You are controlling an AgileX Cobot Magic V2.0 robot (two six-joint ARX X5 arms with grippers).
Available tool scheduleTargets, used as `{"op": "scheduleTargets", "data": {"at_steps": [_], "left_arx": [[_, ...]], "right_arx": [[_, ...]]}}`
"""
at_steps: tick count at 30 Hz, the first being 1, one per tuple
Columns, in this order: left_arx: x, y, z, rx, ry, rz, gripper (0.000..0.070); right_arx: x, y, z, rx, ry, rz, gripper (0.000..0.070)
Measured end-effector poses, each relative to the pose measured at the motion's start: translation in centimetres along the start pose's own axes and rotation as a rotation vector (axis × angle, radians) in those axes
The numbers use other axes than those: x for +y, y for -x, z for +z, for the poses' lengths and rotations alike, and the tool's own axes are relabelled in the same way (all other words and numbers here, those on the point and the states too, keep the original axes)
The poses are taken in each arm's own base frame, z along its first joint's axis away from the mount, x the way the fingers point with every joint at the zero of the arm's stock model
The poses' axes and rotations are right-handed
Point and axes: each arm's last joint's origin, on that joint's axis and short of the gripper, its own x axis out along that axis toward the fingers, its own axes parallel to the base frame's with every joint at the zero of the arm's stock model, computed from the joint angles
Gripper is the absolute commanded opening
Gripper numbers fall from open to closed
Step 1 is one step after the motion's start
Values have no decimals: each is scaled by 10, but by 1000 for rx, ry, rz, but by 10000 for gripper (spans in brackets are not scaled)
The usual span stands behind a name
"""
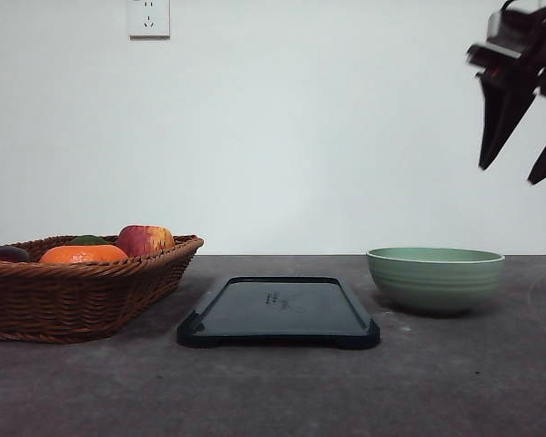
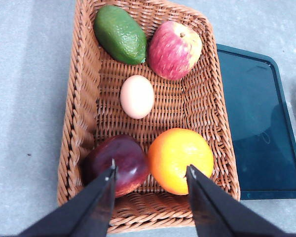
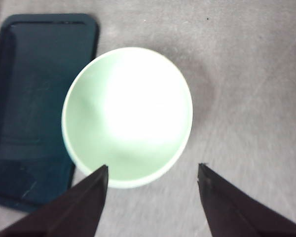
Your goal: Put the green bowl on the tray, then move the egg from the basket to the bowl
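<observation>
- The right gripper (image 1: 520, 168) hung high above the right side of the bench (image 1: 455, 382), its jaws spread apart and empty, poised over the green bowl (image 1: 435, 279), probably so it could drop straight down onto the rim.
- The green bowl stood upright on the bench just right of the tray (image 1: 278, 312), not yet on it; a short move left would seat it.
- The tray lay flat and bare in the middle, between the bowl and the basket (image 1: 73, 296), a sensible halfway station for both arms.
- The left gripper (image 2: 150, 173) hovered over the basket's near end, jaws wide and holding nothing.
- Inside, the egg (image 2: 137, 96) lay in the middle, clear of the apple (image 2: 174, 50), avocado (image 2: 120, 34), orange (image 2: 180, 160) and a dark red fruit (image 2: 117, 164), leaving room for the jaws.
</observation>
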Motion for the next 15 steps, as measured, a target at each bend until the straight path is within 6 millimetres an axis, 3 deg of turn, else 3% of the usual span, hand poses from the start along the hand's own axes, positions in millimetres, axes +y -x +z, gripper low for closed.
{"op": "scheduleTargets", "data": {"at_steps": [6,15], "left_arx": [[0,0,0,-3,-1,-1,276],[0,0,1,-14,-4,-3,276]], "right_arx": [[-6,-31,16,66,-1,-18,334],[-22,-75,19,167,-4,-75,330]]}}
